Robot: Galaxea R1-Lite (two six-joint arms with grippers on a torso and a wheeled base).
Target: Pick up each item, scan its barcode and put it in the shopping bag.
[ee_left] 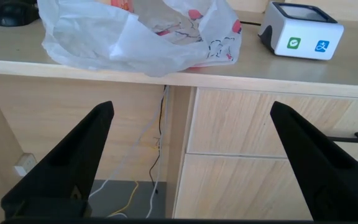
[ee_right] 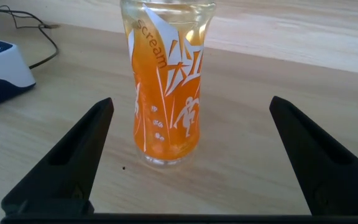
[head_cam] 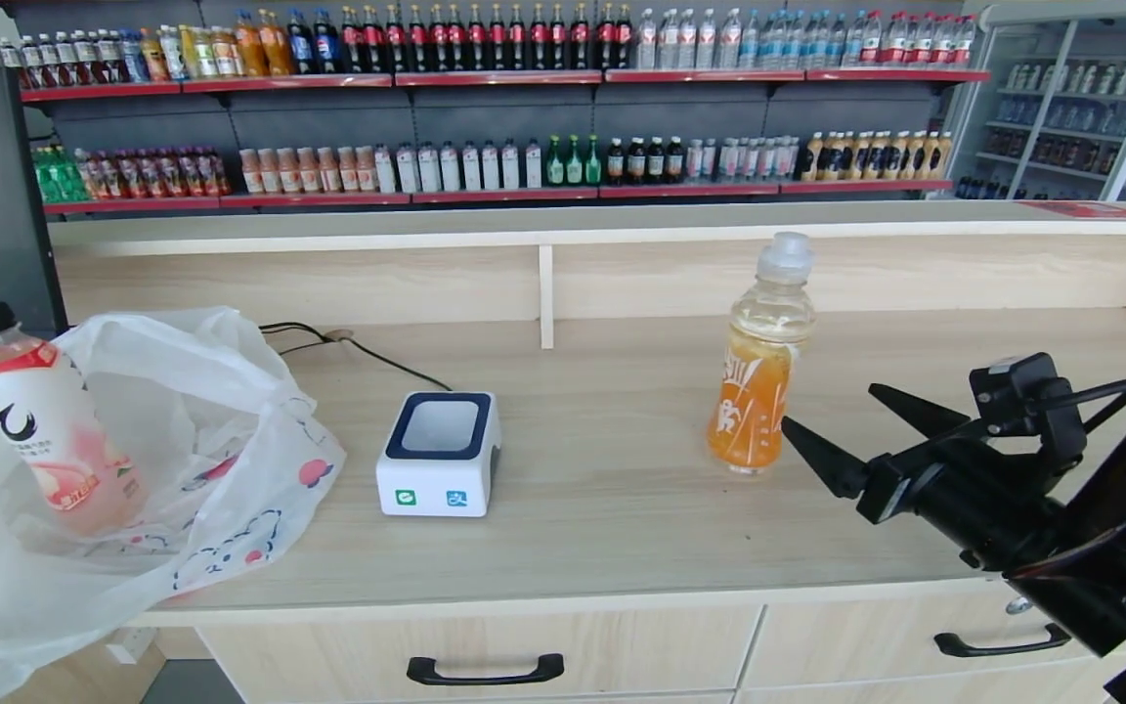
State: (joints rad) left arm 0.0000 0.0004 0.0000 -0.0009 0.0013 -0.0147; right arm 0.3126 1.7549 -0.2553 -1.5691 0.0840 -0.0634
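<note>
Left fingers (ee_left: 73, 162) are spread wide and hold nothing. They hang below the worktop's (head_cam: 602, 528) front edge, facing the pale drawer fronts (ee_left: 272, 130), well apart from every item. Above them, at the worktop's left end, lies the bag (head_cam: 231, 411), white and translucent, crumpled, with part of it drooping over the front edge. A pink bottle (head_cam: 35, 420) with a black cap leans in it; its lower half shows through the plastic and its neck stands clear of the mouth.

To the right of the bag, apart from it, sits the scanner (head_cam: 441, 450), a small white box with a dark-framed window on top. A black cable (head_cam: 368, 357) runs along the worktop behind it.

Farther right, the orange bottle (head_cam: 758, 381) stands upright with a clear cap, well apart from the scanner. In the right wrist view the orange bottle (ee_right: 166, 93) stands ahead of the gap between the two tips, clear of both.

Right fingers (head_cam: 822, 458) are likewise spread wide and empty. They sit low over the worktop just right of the orange bottle, with the tips pointing at its lower half.
</note>
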